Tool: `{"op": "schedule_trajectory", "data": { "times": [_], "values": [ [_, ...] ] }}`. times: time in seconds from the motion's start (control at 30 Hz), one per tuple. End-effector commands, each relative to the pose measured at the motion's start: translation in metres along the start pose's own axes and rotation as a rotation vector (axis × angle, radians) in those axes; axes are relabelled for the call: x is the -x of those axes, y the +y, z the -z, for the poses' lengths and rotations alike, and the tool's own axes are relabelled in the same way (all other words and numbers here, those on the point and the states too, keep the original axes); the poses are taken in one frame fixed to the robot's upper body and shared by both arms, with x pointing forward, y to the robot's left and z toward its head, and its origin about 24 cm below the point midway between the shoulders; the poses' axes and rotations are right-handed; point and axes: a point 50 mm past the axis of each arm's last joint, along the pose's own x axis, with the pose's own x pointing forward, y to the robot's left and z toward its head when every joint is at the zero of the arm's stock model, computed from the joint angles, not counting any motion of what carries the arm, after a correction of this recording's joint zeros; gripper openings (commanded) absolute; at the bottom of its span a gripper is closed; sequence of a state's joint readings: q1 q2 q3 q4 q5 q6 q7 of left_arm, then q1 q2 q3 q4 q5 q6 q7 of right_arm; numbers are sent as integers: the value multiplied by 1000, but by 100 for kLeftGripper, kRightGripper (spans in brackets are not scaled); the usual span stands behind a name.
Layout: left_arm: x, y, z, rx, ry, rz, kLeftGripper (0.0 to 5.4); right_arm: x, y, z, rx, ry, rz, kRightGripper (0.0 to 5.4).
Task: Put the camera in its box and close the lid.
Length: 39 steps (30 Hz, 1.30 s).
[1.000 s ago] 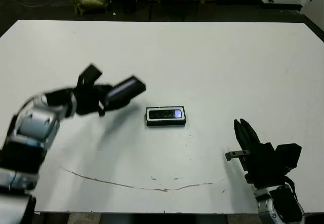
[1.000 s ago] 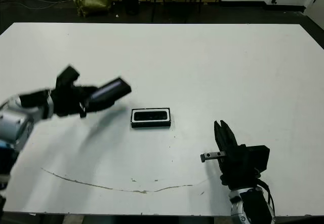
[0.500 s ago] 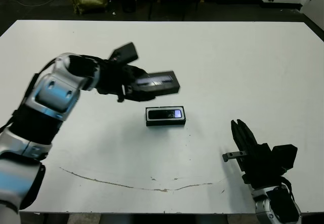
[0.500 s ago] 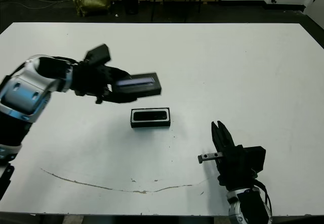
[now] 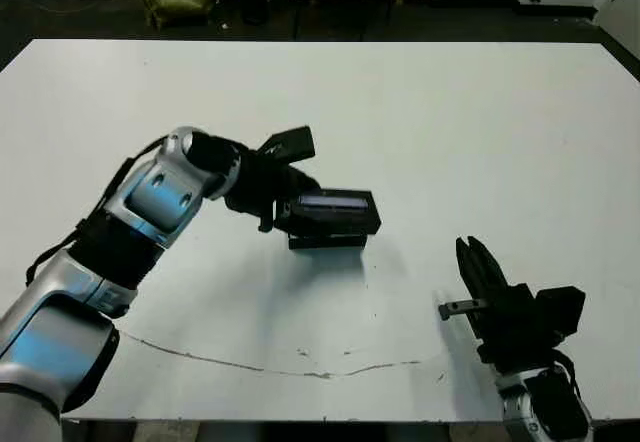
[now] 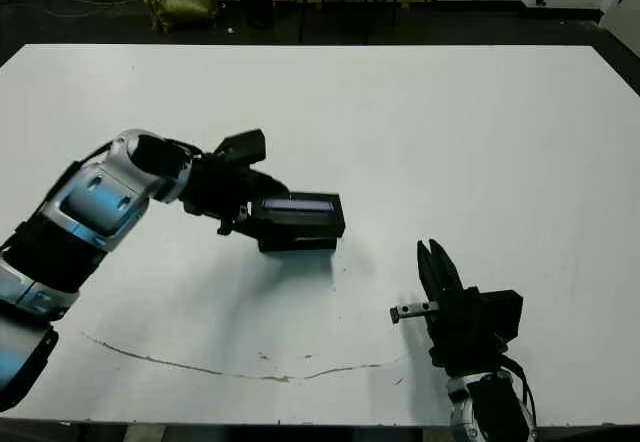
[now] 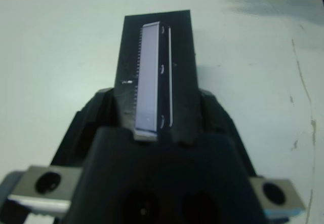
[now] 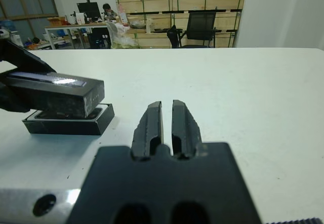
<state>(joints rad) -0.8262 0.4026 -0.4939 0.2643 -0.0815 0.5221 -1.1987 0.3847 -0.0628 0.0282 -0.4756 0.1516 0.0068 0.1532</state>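
Just above the box (image 8: 68, 124) on the desk (image 5: 450, 122), the lid (image 5: 335, 213), judged light, rigid and slippery, is pinched by one end in the left gripper (image 5: 272, 194), while the right gripper (image 8: 166, 121) is held nearly closed and empty.

Even overhead light, sharp frames. Soft shadow just beneath left gripper (image 5: 285, 207); glare stripe on the lid (image 7: 154, 72) it holds.

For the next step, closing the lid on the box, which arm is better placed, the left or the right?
The left. Its left gripper holds the lid just above the box, partly over it. The right gripper is shut, empty, and apart from the box near the table's front edge.
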Motion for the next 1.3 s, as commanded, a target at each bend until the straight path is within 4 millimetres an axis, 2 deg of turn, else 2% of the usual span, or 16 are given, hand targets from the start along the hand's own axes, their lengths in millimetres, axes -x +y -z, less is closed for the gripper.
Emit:
{"op": "schedule_trajectory", "data": {
  "times": [0.03, 0.57, 1.3],
  "values": [
    [-1, 4, -1, -18, 27, 1, 266, 8, 0, 10, -12, 56, 20, 0],
    [-2, 12, -12, -80, 45, -87, 266, 10, 2, 14, -38, 70, 24, 0],
    [-6, 9, -13, -77, 72, -43, 266, 12, 4, 14, -32, 101, 46, 0]
  ]
}}
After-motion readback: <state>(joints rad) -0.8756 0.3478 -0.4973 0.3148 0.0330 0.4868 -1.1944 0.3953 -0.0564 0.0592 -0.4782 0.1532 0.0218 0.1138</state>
